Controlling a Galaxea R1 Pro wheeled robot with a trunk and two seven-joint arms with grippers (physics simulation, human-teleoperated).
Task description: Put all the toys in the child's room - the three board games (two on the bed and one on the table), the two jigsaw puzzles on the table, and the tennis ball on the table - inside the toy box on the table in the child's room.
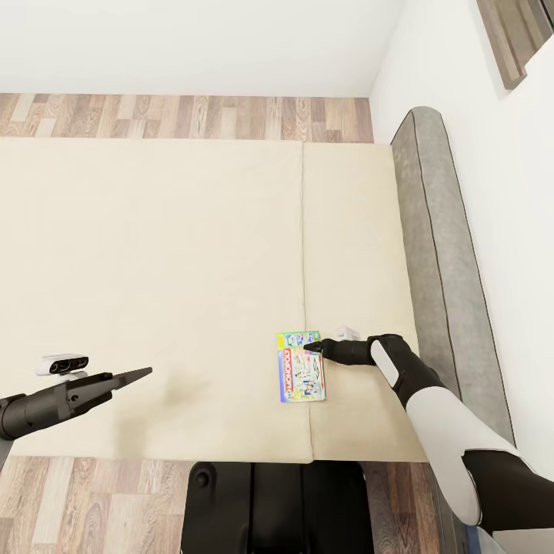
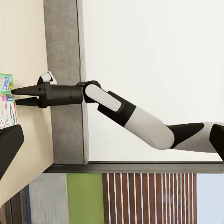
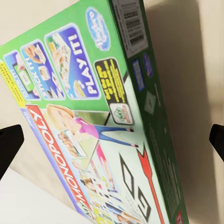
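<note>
Right gripper point(image 1: 314, 348) open at board game point(image 1: 301, 366) edge on bed point(image 1: 154, 269)

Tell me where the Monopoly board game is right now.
In the head view the Monopoly board game lies flat on the bed near its front edge, right of centre, at the right gripper's tips.

We see a bedroom: a beige bed point(image 1: 154, 292) fills the centre, wood-plank floor point(image 1: 185, 117) above, white walls point(image 1: 192, 42).

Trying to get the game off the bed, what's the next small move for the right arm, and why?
Probably ease the right gripper forward and close on the board game: its open jaws sit at the box's near edge on the bed, straddling it, not yet clamped.
</note>
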